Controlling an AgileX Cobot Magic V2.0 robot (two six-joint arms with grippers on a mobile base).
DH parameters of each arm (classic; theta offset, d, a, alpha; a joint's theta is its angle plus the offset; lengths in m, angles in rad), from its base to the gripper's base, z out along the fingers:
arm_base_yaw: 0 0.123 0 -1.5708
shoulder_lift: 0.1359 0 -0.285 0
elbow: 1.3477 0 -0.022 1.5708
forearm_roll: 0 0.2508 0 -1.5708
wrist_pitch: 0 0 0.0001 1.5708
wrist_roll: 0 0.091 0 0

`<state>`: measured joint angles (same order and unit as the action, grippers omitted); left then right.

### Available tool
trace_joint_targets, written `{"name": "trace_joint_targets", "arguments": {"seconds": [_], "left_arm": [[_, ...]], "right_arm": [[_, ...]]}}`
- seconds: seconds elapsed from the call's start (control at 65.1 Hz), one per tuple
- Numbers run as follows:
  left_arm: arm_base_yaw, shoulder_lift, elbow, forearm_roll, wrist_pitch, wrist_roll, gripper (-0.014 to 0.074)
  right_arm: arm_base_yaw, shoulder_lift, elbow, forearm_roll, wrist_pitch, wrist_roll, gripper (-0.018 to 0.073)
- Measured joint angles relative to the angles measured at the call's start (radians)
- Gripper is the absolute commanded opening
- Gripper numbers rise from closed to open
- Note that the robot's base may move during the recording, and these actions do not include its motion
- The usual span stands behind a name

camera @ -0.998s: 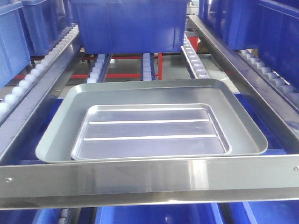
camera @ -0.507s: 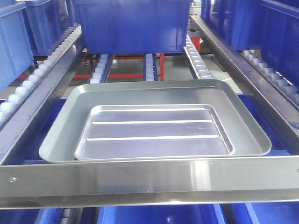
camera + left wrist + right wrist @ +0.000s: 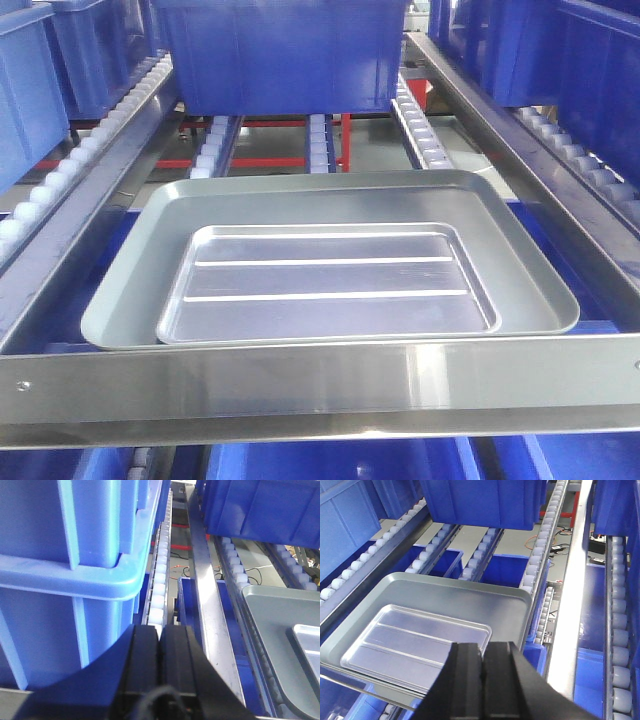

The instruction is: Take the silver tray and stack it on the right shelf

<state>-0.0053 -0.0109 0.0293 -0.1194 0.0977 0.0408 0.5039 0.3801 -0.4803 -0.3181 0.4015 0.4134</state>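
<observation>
The silver tray [image 3: 330,280], shiny with two long ridges, lies inside a larger dull grey tray [image 3: 300,195] on the roller-rack shelf, just behind its wide steel front bar [image 3: 320,385]. Neither gripper shows in the front view. In the right wrist view my right gripper [image 3: 483,647] is shut and empty, with its tips over the near right corner of the silver tray [image 3: 410,640]. In the left wrist view my left gripper [image 3: 160,630] is shut and empty, left of the trays beside a blue bin. A corner of the silver tray [image 3: 307,645] shows at the right edge.
A blue bin [image 3: 285,55] sits on the rollers behind the trays. More blue bins [image 3: 30,90] stand on the lanes left and right [image 3: 580,60]. Steel rails with white rollers [image 3: 420,130] run either side. A large blue bin [image 3: 60,580] is close on the left gripper's left.
The front view has shifted slightly, so the trays sit a little further right in frame. The silver tray keeps its place inside the grey tray.
</observation>
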Motion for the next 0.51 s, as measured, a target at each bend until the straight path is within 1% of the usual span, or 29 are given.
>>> {"name": "trace_joint_targets", "arguments": {"seconds": [0.507], "left_arm": [[0.000, 0.000, 0.000, 0.000, -0.002, 0.000, -0.0090]], "right_arm": [[0.000, 0.000, 0.000, 0.000, 0.000, 0.000, 0.0057]]}}
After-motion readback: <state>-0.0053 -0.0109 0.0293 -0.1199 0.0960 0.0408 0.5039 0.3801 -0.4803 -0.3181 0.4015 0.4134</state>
